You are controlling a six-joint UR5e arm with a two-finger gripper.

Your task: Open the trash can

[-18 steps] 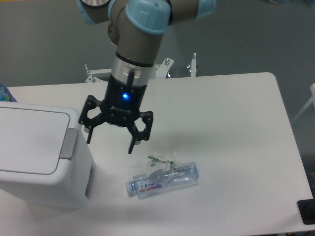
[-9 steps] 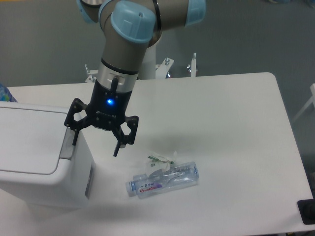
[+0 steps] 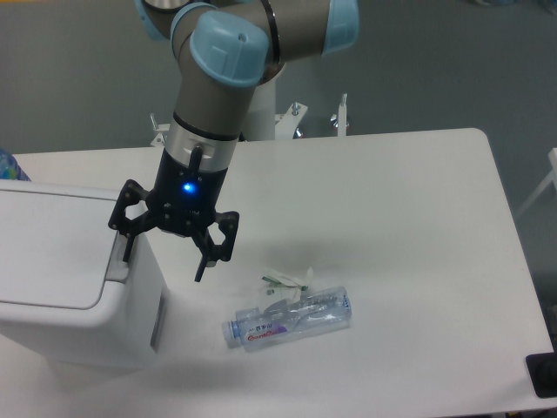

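Observation:
The trash can (image 3: 61, 287) is a large white boxy bin at the left of the table, its flat lid down. A grey push tab (image 3: 117, 263) runs along the lid's right edge. My gripper (image 3: 164, 266) hangs open over the bin's right edge, pointing down. Its left finger (image 3: 128, 247) stands right at the grey tab; the right finger (image 3: 202, 266) hangs over the table just right of the bin. Nothing is held between them. Whether the left fingertip touches the tab cannot be told.
A crushed clear plastic bottle (image 3: 290, 318) lies on the white table (image 3: 409, 226) right of the bin, with a small scrap of label (image 3: 287, 279) just above it. A dark object (image 3: 543, 376) sits at the table's bottom right corner.
The open gripper has moved left, from over the table beside the bin to over the bin's right edge at the grey tab. Bin lid and bottle have not moved.

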